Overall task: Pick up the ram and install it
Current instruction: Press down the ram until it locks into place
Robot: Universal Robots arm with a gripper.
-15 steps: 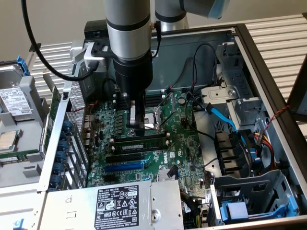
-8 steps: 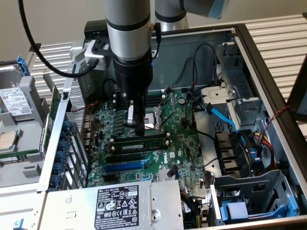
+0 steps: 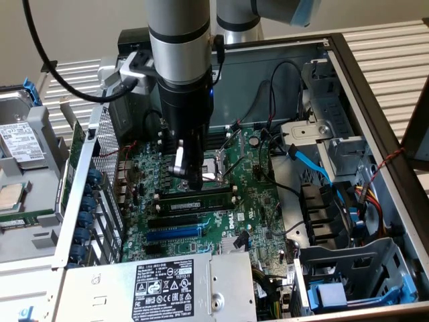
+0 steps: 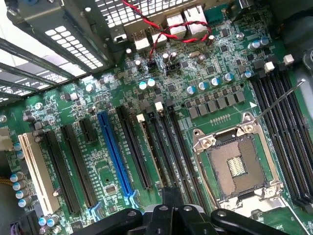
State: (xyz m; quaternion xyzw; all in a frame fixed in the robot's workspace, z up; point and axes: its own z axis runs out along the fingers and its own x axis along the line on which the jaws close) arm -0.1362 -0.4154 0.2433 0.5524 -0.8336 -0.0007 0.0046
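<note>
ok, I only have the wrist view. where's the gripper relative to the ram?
Observer: The gripper is shut, just above the middle of the ram, which lies along a slot. I can't tell if they touch.
Operator: Anything outside the case?
Observer: A hard drive sits outside it, at the exterior view's left.
Operator: Cables near the arm?
Observer: A blue cable runs at the exterior view's right, apart from the gripper.

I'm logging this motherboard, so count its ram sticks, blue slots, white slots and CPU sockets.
ram: 1
blue slot: 1
white slot: 1
CPU socket: 1
Total: 4
</note>
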